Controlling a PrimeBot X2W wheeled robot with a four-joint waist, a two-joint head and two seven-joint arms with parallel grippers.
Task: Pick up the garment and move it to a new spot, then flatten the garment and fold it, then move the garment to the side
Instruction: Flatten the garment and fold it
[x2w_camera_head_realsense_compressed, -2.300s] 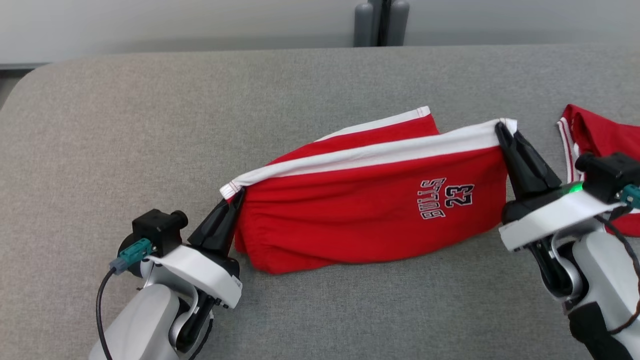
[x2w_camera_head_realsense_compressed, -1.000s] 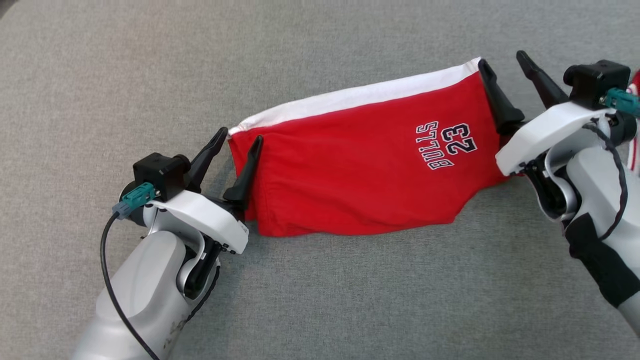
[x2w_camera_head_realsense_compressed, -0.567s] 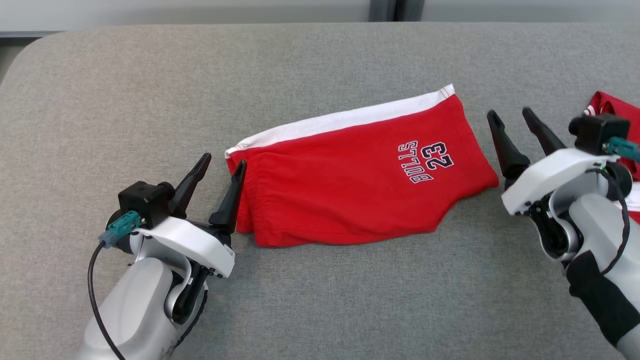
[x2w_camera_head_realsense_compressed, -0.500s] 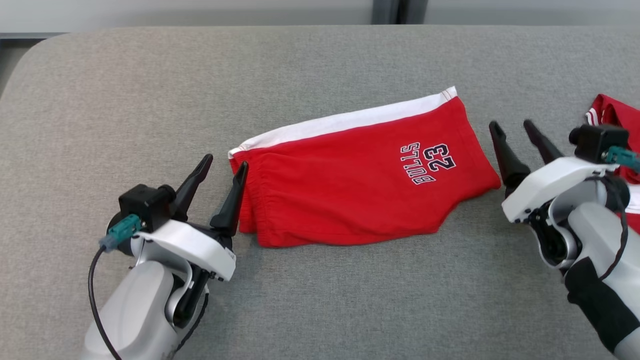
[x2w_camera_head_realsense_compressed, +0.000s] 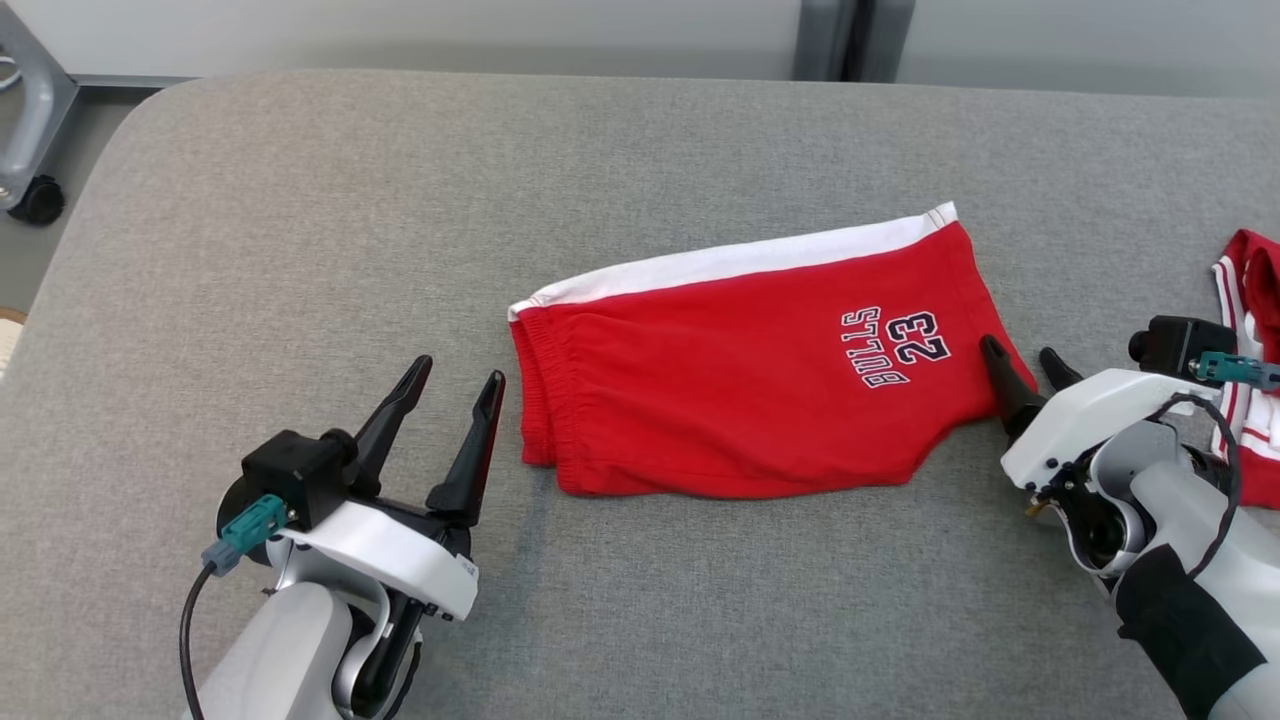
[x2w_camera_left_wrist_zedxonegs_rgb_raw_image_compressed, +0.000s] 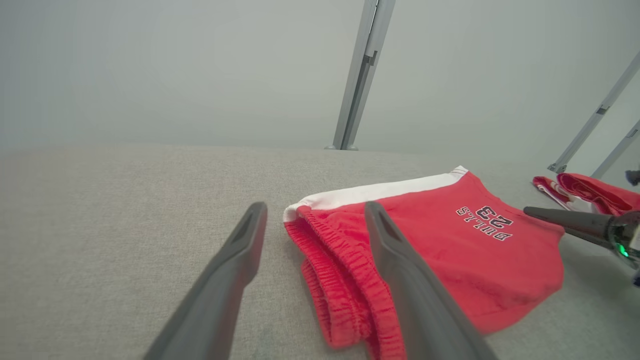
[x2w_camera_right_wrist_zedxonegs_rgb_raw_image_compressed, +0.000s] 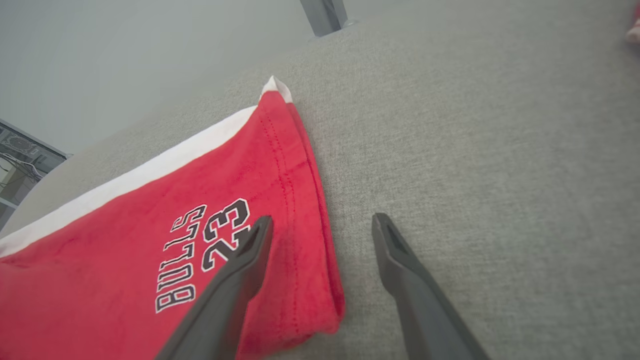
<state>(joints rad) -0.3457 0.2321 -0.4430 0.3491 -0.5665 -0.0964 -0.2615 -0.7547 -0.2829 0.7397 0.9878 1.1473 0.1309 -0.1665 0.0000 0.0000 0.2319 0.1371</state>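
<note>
Shorts (x2w_camera_head_realsense_compressed: 740, 390) lie folded flat on the table (x2w_camera_head_realsense_compressed: 300, 250), centre-right of frame. Left pincer (x2w_camera_head_realsense_compressed: 460, 372), lower left, stands wide open and empty, just beside the waistband. Right pincer (x2w_camera_head_realsense_compressed: 1018, 350), at the right, is wide open and holds nothing; one finger overlaps the hem, contact unclear.

Second red garment (x2w_camera_head_realsense_compressed: 1262, 290) cut off by right edge, partly behind right gripper (x2w_camera_head_realsense_compressed: 1018, 348); caster leg (x2w_camera_head_realsense_compressed: 42, 202) cropped top left.
</note>
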